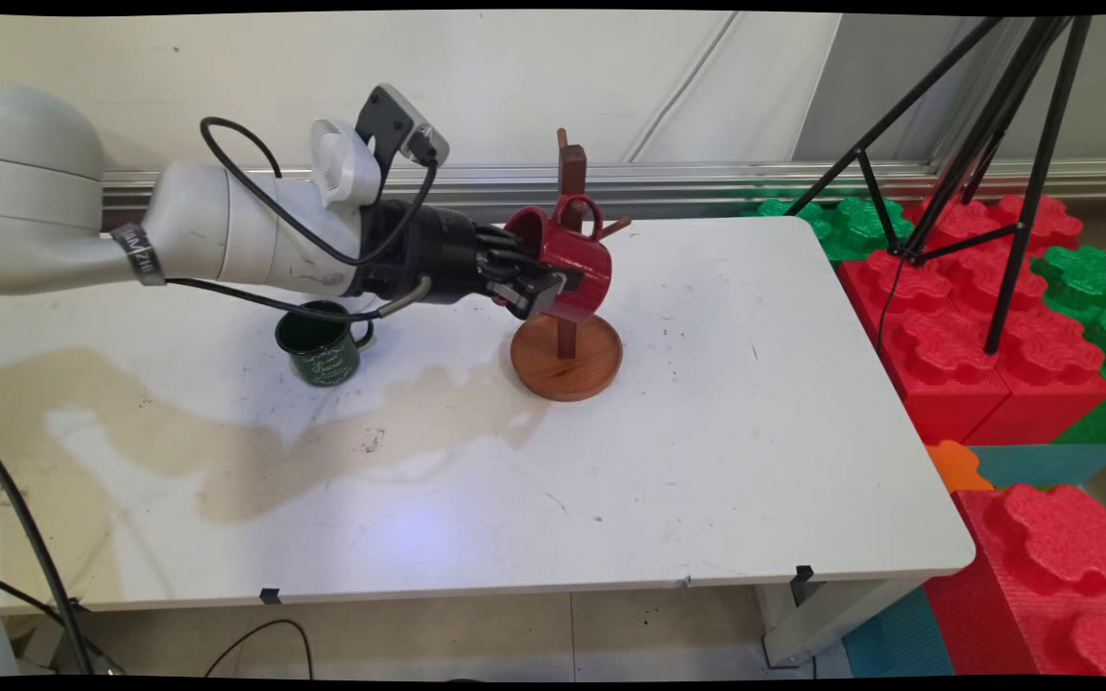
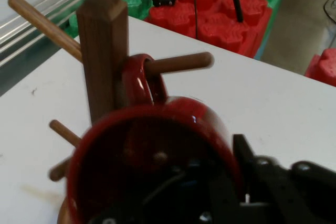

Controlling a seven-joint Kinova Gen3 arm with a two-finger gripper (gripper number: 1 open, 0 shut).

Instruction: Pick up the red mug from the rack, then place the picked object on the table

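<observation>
Now red mug (image 1: 567, 264) (handle pegged) in end effector (image 1: 541, 285)

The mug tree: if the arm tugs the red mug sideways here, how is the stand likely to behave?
The mug tree looks rigid: a wooden post on a round base. Being tall over a modest base, it could probably tip or slide under a sideways pull. The red mug, gripped by the gripper, has its handle looped over a peg, so it would likely drag the stand along.

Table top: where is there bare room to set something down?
The table is bare right of the wooden mug tree, out to its right edge, and along the near edge. It is crowded at the back left, where the gripper grips the red mug beside the green mug.
</observation>
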